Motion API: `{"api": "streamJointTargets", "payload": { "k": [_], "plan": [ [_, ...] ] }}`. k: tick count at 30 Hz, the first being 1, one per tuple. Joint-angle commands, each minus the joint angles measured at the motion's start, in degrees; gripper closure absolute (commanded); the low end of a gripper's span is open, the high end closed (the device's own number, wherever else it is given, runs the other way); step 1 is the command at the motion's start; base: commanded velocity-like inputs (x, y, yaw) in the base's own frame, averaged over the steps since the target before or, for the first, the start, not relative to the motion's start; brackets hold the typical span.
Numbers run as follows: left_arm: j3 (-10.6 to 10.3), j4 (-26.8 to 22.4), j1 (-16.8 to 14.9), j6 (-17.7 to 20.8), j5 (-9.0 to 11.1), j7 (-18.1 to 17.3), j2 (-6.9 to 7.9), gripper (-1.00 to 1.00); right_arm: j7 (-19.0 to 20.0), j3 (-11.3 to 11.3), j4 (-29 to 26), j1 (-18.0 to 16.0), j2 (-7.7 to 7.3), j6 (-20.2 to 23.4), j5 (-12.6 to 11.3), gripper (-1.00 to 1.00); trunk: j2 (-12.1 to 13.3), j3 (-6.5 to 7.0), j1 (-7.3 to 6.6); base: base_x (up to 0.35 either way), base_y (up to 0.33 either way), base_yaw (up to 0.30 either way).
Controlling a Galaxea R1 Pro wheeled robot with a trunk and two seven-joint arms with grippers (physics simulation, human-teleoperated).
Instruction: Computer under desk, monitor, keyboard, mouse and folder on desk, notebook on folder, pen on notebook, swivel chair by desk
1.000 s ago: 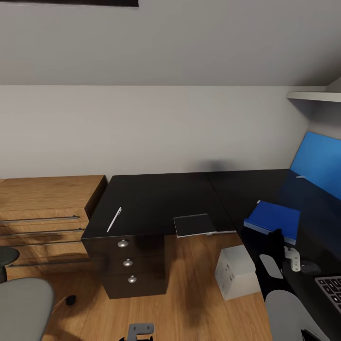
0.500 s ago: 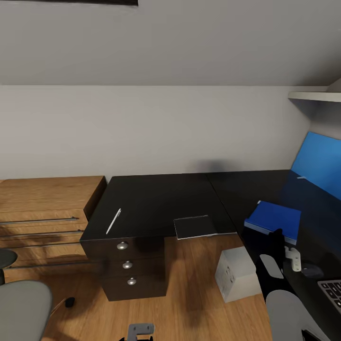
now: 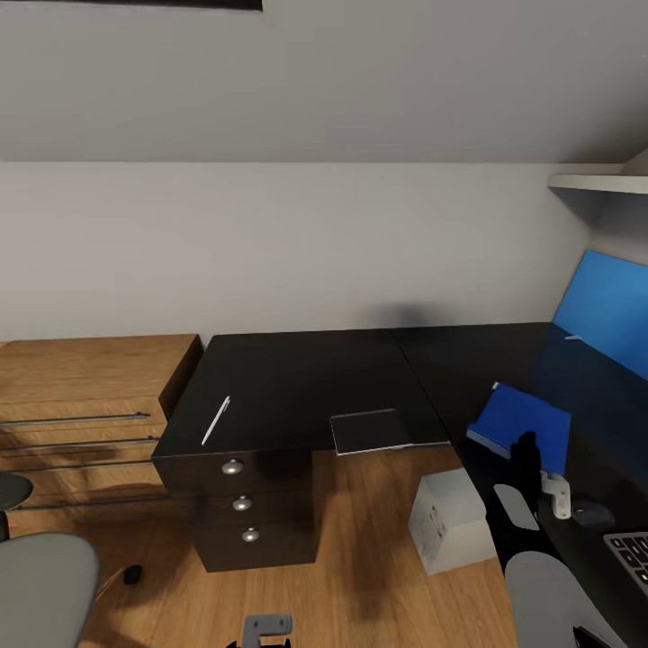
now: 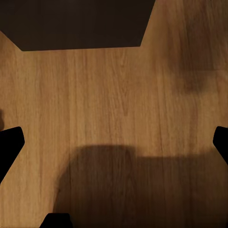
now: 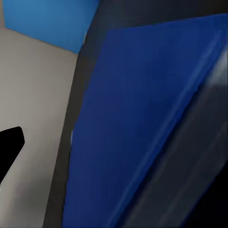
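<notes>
The bright blue folder (image 3: 520, 421) lies tilted on the desk (image 3: 306, 373), with its left side raised off the glossy black top. My right gripper (image 3: 543, 474) is at its near edge and looks open; one dark finger (image 5: 10, 145) stands wide of the folder (image 5: 142, 118). The dark notebook (image 3: 371, 430) overhangs the desk's front edge and the white pen (image 3: 216, 419) lies to its left. The mouse (image 3: 591, 515) and keyboard (image 3: 630, 549) sit at the right. The silver computer (image 3: 450, 517) stands on the floor. My left gripper (image 4: 118, 135) hangs open over the wood floor.
An oak dresser (image 3: 90, 396) stands left of the desk's black drawer unit (image 3: 243, 504). The grey swivel chair (image 3: 40, 576) shows at the lower left. The blue back panel (image 3: 607, 310) and a white shelf (image 3: 598, 183) are at the right.
The folder lay flat before; now its left side has lifted and it sits tilted. The view shifted slightly a second ago; pen, notebook and computer have stayed put.
</notes>
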Motion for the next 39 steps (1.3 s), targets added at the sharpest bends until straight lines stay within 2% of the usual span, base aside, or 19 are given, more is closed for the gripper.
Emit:
{"api": "streamJointTargets", "payload": {
  "k": [1, 39],
  "plan": [
    [-0.2, -0.1, 0.0, 0.2, 0.3, 0.4, 0.04, -1.0, 0.6, -0.2, 0.0, -0.1, 0.05, 0.0, -0.6, -1.0, 0.0, -0.05, 0.0, 0.0, 0.0, 0.0],
    [-0.4, 0.0, 0.0, 0.2, 0.2, 0.3, -0.04, -1.0, 0.9, 0.0, 0.0, 0.0, 0.39, -0.1, -0.6, -1.0, 0.0, -0.05, 0.0, -0.027, 0.0, 0.0]
  ]
}}
